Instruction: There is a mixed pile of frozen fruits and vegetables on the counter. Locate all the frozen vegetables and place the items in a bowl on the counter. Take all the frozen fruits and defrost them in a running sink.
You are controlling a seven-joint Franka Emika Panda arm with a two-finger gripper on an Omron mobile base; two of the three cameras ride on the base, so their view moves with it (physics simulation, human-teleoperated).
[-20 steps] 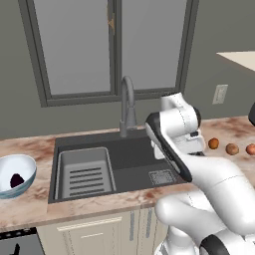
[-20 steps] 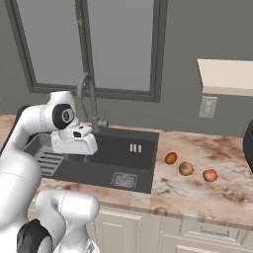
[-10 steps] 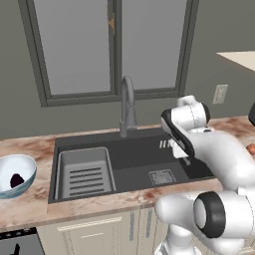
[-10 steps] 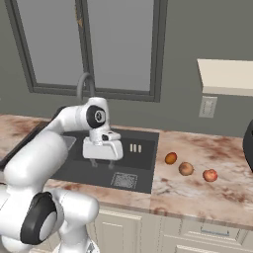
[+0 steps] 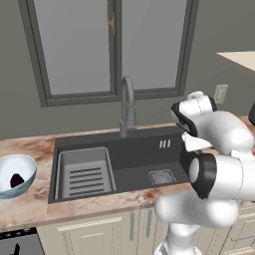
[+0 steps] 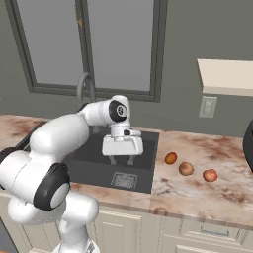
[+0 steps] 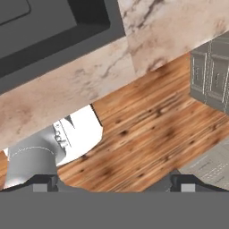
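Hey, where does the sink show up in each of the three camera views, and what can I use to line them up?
Left base view: the sink fills the lower centre, ribbed tray at its left.
Right base view: the sink sits centre-left, partly behind the arm.
Hand view: its dark basin lies along the top left.
Shared landmark: the marbled counter edging the basin.

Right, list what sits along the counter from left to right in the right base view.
Faucet → gripper over the sink → orange ball → brown oval → reddish ball.
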